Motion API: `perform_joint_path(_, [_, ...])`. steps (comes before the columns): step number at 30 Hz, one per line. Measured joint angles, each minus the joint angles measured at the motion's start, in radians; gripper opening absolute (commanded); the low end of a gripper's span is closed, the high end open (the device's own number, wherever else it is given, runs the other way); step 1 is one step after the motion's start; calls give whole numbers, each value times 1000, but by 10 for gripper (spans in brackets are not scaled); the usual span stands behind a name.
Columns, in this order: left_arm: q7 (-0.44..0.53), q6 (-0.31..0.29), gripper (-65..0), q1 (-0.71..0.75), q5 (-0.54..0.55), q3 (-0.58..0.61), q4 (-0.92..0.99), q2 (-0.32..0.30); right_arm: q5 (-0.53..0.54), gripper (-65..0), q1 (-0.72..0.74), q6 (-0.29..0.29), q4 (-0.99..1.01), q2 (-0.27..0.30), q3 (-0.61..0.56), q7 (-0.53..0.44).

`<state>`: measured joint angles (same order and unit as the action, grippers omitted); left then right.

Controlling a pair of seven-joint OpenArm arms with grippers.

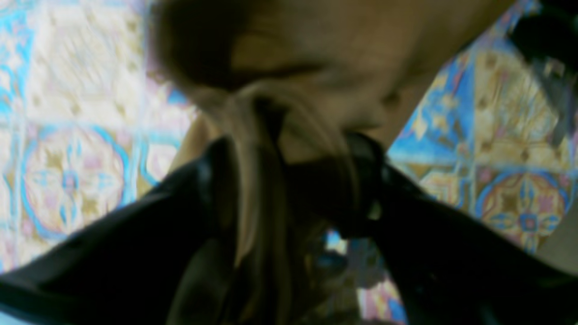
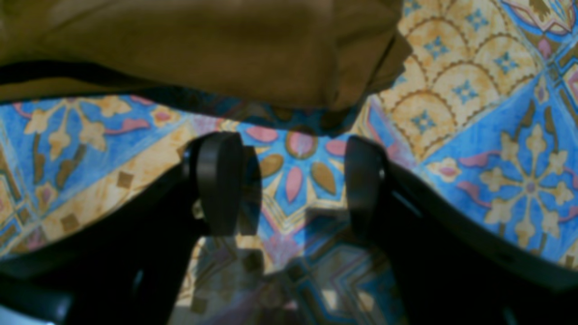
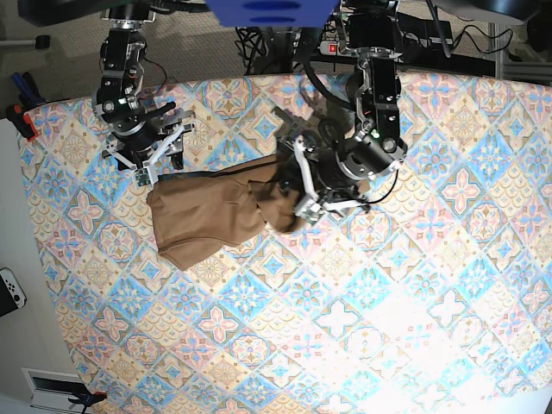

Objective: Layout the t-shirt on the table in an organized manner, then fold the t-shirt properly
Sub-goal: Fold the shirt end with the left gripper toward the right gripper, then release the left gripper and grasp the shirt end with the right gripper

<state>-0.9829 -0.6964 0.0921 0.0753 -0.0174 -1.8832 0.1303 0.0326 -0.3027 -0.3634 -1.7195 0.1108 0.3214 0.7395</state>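
Note:
The tan-brown t-shirt (image 3: 207,220) lies crumpled on the patterned table (image 3: 388,328), left of centre, with its right end bunched up. My left gripper (image 3: 297,185) sits at that bunched end. In the blurred left wrist view its jaws stand apart around a hanging fold of the t-shirt (image 1: 361,54), which runs down between the left gripper (image 1: 289,176) fingers. My right gripper (image 3: 142,164) is open by the cloth's upper left corner. In the right wrist view the right gripper (image 2: 293,180) holds nothing, and the t-shirt (image 2: 203,45) edge lies just beyond its fingertips.
The table's left edge runs close to the right arm, with a white controller (image 3: 10,291) and a red clamp (image 3: 21,116) on the floor beyond it. Cables and arm mounts crowd the far edge (image 3: 285,34).

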Motion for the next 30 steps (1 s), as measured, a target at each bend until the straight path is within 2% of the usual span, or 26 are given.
perform_joint_path(8, [108, -5, -301, 0, 6, 115, -1, 0, 0, -304, 0, -1, 0, 0, 0, -3])
perform_joint_path(11, [107, -3, -301, 3, 2, 112, -44, 3, 0, -304, 0, -3, 0, -3, 14, -2])
perform_joint_path(14, [113, -5, -301, 2, 3, 76, -137, 8, 7, -304, 0, -3, -48, -7, 93, 2])
perform_joint_path(18, [120, -7, -301, 3, -2, -37, -178, 5, 10, -304, 6, -3, -106, 6, 185, -9])
perform_joint_path(20, [111, -7, -301, 3, -5, -87, -180, -40, 10, -300, 6, -37, -107, 1, 211, -2])
perform_joint_path(21, [111, -7, -301, 3, -4, -106, -183, -70, 27, -299, 6, -58, -105, -4, 220, 6])
perform_joint_path(24, [113, -6, -301, 11, -5, -169, -188, -145, 190, -284, 15, -138, -101, -11, 272, 13])
perform_joint_path(26, [117, -3, -301, 35, 4, -220, -189, -175, 276, -260, 45, -170, -100, -8, 313, 28])
perform_joint_path(30, [111, -3, -301, 58, 3, -295, -199, -222, 469, -235, 135, -212, -98, -5, 389, 141])
